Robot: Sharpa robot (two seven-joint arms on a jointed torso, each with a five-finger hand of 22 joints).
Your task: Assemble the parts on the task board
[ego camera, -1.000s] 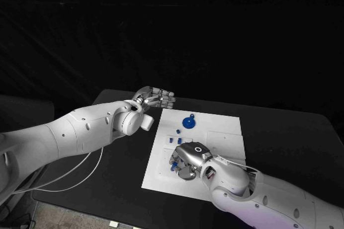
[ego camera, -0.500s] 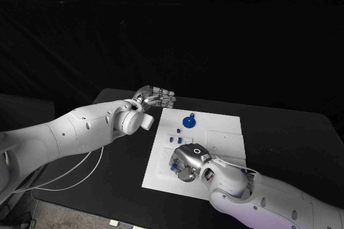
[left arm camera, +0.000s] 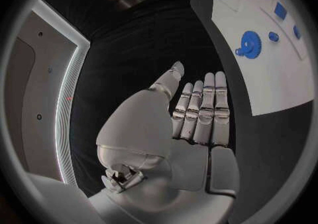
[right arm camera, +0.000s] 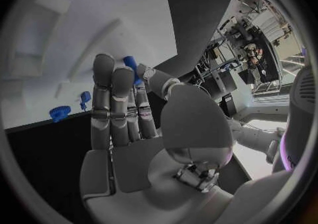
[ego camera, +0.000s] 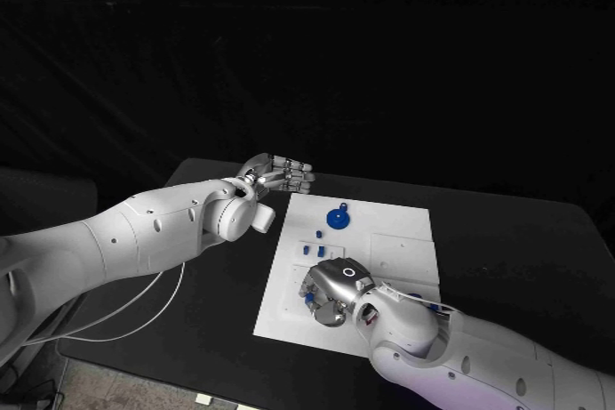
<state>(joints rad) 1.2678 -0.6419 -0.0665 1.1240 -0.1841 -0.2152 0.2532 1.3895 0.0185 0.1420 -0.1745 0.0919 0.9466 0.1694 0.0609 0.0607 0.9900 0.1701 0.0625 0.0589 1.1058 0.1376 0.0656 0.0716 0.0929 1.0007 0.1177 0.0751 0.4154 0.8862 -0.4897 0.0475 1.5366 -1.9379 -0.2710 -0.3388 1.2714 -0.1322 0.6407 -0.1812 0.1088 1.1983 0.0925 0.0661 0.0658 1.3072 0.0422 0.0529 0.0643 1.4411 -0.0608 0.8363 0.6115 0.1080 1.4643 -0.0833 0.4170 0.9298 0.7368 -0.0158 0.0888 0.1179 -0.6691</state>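
The white task board [ego camera: 397, 237] lies in the middle of the black table. A blue gear [ego camera: 336, 219] [left arm camera: 249, 43] [right arm camera: 60, 112] sits near its far left corner, with small blue parts [ego camera: 312, 248] [left arm camera: 280, 10] just nearer along the left side. My right hand [ego camera: 333, 290] [right arm camera: 126, 112] hovers over the board's near left part and pinches a small blue part [right arm camera: 131, 65] [ego camera: 309, 294] between thumb and fingertips. My left hand [ego camera: 275, 172] [left arm camera: 199, 123] is held above the table beyond the board's far left corner, fingers straight and side by side, holding nothing.
Square outlines [ego camera: 397, 250] mark the board's right half. Bare black table [ego camera: 513, 250] lies to the right of the board. A white cable [ego camera: 141, 312] hangs from my left arm over the table's left edge.
My right hand has shifted slightly toward the board's near left with the blue part in it. The left arm has not moved.
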